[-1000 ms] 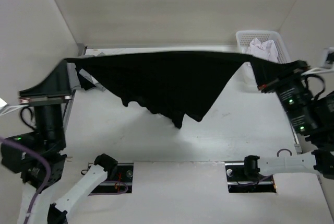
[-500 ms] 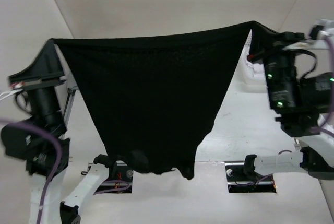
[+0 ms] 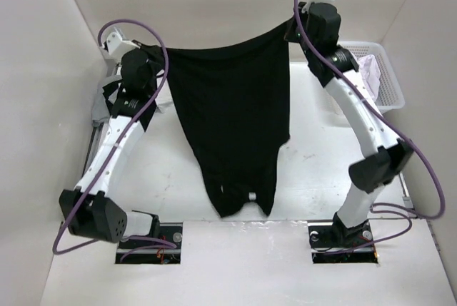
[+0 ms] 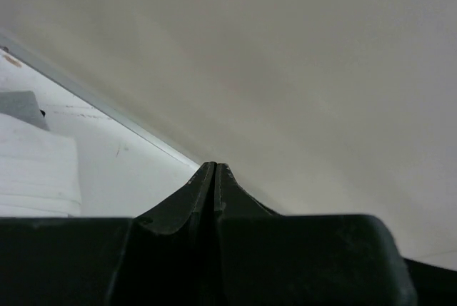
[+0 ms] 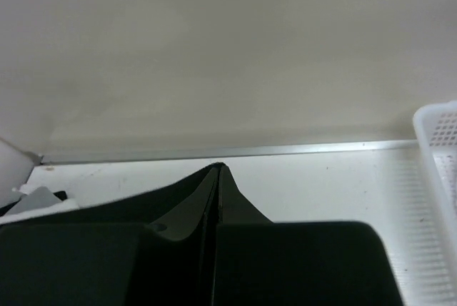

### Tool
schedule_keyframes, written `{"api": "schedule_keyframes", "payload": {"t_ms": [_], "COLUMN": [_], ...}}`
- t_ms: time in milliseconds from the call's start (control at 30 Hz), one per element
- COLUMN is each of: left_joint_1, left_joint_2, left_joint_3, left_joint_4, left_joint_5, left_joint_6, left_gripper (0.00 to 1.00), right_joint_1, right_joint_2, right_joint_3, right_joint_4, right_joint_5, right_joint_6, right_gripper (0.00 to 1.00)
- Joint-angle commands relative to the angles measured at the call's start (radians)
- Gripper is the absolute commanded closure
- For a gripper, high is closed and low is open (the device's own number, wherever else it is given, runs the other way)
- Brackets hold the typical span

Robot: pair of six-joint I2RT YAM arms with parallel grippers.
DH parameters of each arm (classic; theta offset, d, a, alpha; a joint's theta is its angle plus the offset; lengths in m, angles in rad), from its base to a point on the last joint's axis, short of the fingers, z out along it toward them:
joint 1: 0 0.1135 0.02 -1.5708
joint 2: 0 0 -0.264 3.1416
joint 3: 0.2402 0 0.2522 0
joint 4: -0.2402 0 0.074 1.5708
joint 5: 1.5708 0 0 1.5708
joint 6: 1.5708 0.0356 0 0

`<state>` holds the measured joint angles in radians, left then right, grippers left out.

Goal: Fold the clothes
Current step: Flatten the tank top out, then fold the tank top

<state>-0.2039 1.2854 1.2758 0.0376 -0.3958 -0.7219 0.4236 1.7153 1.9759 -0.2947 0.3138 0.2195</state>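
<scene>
Progress is small, in my judgement: the shirt (image 3: 235, 106) shows no fold and is not laid flat. It hangs in the air between the two raised arms. Its upper edge is stretched from the left tool (image 3: 153, 55) to the right tool (image 3: 291, 29), and its narrow lower end reaches down near the front edge of the counter (image 3: 321, 163). Whether it touches there I cannot tell. Each tool is closed tight on one upper corner, and in both wrist views the jaws are pressed together. So the shirt is between the tools and below them. Nearly all is left: to lay it on the counter, smooth it, and make the folds. The basket (image 3: 385, 81) with white cloth stands at the right, apart from the shirt.
</scene>
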Motion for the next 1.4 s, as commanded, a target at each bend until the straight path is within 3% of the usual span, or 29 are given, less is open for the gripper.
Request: {"api": "schedule_keyframes", "payload": {"t_ms": [0, 167, 300, 467, 633, 800, 933, 1067, 1200, 1367], "left_joint_1": [0.016, 0.027, 0.033, 0.037, 0.027, -0.004, -0.016, -0.045, -0.085, -0.108], "left_joint_2": [-0.012, -0.017, -0.052, -0.138, -0.289, -0.596, -0.855, -1.092, -1.201, -1.279], "left_joint_3": [0.167, 0.296, 0.32, 0.168, -0.135, -0.571, -0.759, -0.831, -0.811, -0.787], "left_joint_4": [0.091, 0.073, 0.073, 0.088, 0.111, 0.075, -0.155, -0.457, -0.691, -0.812], "left_joint_5": [0.031, 0.063, 0.066, 0.055, 0.034, 0.015, 0.021, 0.06, 0.113, 0.092], "left_joint_6": [-0.011, -0.001, 0.024, 0.015, -0.02, -0.076, -0.073, -0.115, -0.224, -0.313], "left_gripper": [0.98, 0.98, 0.98, 0.98, 0.98, 0.98, 0.98, 0.98, 0.98, 0.98], "right_joint_1": [-0.033, -0.052, -0.049, -0.049, -0.029, 0.068, 0.193, 0.331, 0.522, 0.764], "right_joint_2": [0.016, 0.078, 0.02, -0.178, -0.434, -0.725, -0.958, -1.17, -1.324, -1.329], "right_joint_3": [0.246, 0.509, 0.503, 0.108, -0.398, -0.914, -1.233, -1.422, -1.549, -1.557], "right_joint_4": [-0.073, -0.162, -0.176, -0.054, 0.104, 0.226, 0.203, 0.011, -0.205, -0.314], "right_joint_5": [-0.136, -0.154, -0.168, -0.148, -0.131, -0.078, -0.021, 0.011, 0.027, 0.14], "right_joint_6": [0.077, 0.072, 0.077, 0.087, 0.147, 0.222, 0.305, 0.476, 0.68, 0.845], "right_gripper": [1.0, 1.0, 1.0, 1.0, 1.0, 1.0, 1.0, 1.0, 1.0, 1.0]}}
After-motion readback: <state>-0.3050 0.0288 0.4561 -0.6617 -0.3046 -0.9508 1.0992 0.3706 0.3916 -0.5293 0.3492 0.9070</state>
